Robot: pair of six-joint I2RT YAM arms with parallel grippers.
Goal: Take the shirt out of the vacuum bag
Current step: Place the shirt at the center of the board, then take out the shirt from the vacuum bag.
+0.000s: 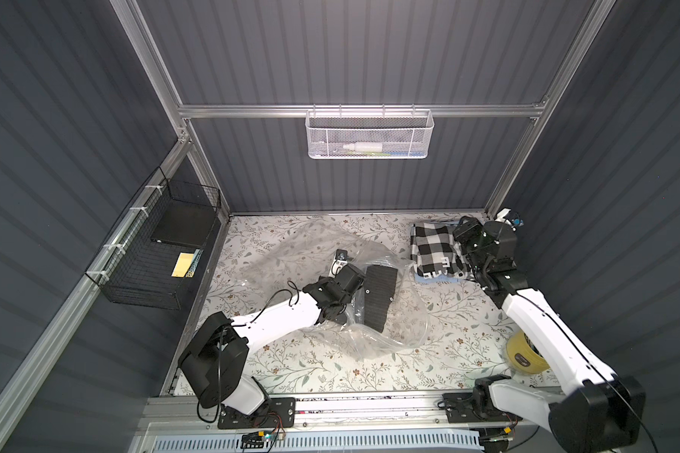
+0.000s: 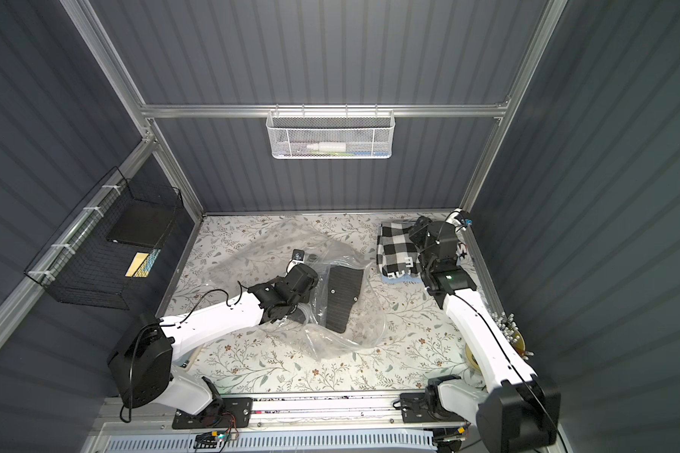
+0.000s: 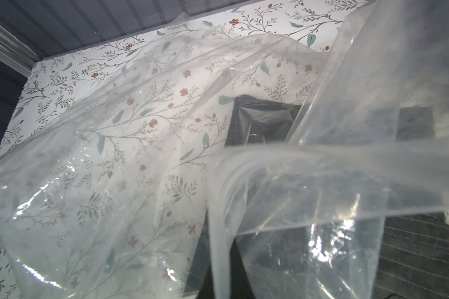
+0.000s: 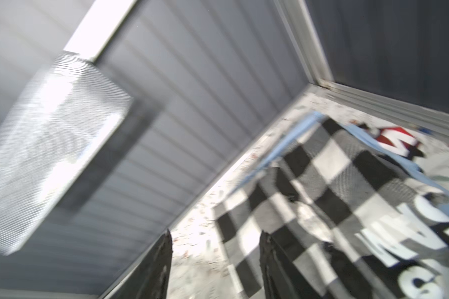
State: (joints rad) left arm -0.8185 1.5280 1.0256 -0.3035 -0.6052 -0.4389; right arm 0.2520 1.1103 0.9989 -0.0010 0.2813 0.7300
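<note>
Illegibly lettered checked cloth [image 1: 432, 243] near vacuum bag [image 1: 373, 345]

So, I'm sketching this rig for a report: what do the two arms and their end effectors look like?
Both arms match: the left arm and right arm have white links between bulky black joint housings, with thin black cables looping alongside. The right end effector has two dark fingers. A green light glows near its wrist.

The vacuum bag [image 1: 373, 345] lay in the middle of the table [image 1: 311, 376], the shirt [image 1: 379, 298] inside it; folded clothes [image 1: 432, 247] lay at the far right corner.
</note>
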